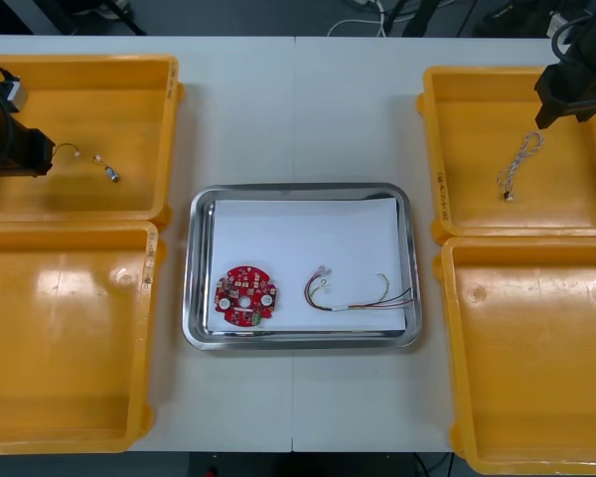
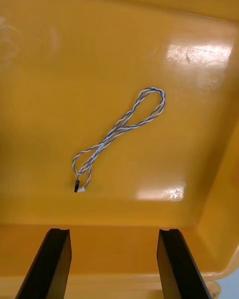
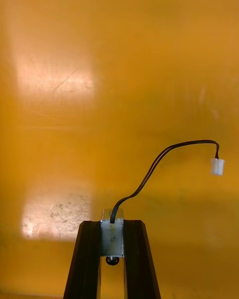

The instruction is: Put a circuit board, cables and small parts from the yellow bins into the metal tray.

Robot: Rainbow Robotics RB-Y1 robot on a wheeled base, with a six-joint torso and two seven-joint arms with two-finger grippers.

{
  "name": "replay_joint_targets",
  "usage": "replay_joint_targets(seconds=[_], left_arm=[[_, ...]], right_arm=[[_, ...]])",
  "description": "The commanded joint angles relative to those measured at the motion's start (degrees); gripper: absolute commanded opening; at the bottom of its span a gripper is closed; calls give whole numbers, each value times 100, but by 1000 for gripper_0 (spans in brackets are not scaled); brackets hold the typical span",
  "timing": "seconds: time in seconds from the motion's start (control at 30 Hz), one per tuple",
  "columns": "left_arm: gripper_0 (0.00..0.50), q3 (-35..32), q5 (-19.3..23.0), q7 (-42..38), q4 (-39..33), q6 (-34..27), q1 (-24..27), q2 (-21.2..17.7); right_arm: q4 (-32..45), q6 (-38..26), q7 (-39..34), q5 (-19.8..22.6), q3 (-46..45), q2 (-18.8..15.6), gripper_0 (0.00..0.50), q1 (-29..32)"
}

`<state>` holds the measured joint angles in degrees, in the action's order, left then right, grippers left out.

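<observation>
A shiny rectangular metal tray [image 1: 200,333] with a white inside sits at the middle of the light table [image 1: 298,417]. It serves as the reference for everything else. Inside the tray, toward its near left corner, lies a round red circuit board [image 1: 245,294]. Beside the board, toward the tray's near right corner, lies a thin red and yellow cable [image 1: 358,295].

The far yellow bin [image 1: 79,66] on the tray's left holds the left gripper [image 3: 112,227]. Its black fingers are clenched on a small metal part [image 3: 112,237]. A thin black cable [image 3: 159,162] curves out of that part and ends in a small white plug [image 3: 217,166] above the bin floor. Another small metal part [image 1: 111,175] lies on the floor of the same bin, between the gripper and the tray.

The far yellow bin [image 1: 497,76] on the tray's right holds a twisted blue and white cable [image 2: 119,129]. The cable lies loose on the bin floor as a long narrow loop. The right gripper [image 2: 114,231] hangs over this bin, on the side of the cable away from the tray. Its fingers are spread wide and grasp nothing, and they stand apart from the cable.

The near yellow bin [image 1: 60,437] to the tray's left and the near yellow bin [image 1: 536,452] to its right flank the tray.
</observation>
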<state>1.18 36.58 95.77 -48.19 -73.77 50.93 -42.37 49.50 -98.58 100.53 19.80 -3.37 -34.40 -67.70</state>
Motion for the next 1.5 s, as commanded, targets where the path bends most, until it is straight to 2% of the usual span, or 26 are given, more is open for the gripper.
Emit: replay_joint_targets(seconds=[0.03, 0.37, 0.47, 0.57, 0.87, 1.13, 1.27, 1.5], left_arm=[[0, -118, -142, 310, -59, -551, 672, -184], [0, -110, -256, 187, -208, -1500, 1138, -201], [0, 22, -230, 82, -410, -1843, 1261, -175], [0, 242, -177, -278, -744, -2142, 1332, -113], [0, 506, -107, -1298, -1852, -2810, 1340, 388], [1, 725, -133, -2019, -2563, -3170, 1332, 915], [1, 875, -212, -2379, -2906, -3372, 1314, 1187], [0, 1217, -212, -2985, -3583, -3460, 1103, 1451]], right_arm=[[-397, 313, -535, -196, -199, 232, 500, -525], [-1434, 920, -851, -389, -674, 276, 500, -806], [-1584, 1078, -930, -442, -717, 276, 500, -806], [-1672, 1192, -1308, -486, -717, 276, 500, -806], [-2269, 1728, -2161, -521, -920, 284, 500, -876], [-2840, 2238, -2328, -662, -1104, 276, 500, -1017], [-3025, 2379, -2688, -653, -1139, 284, 500, -1017], [-3236, 2598, -2916, -627, -1148, 284, 500, -1017]])
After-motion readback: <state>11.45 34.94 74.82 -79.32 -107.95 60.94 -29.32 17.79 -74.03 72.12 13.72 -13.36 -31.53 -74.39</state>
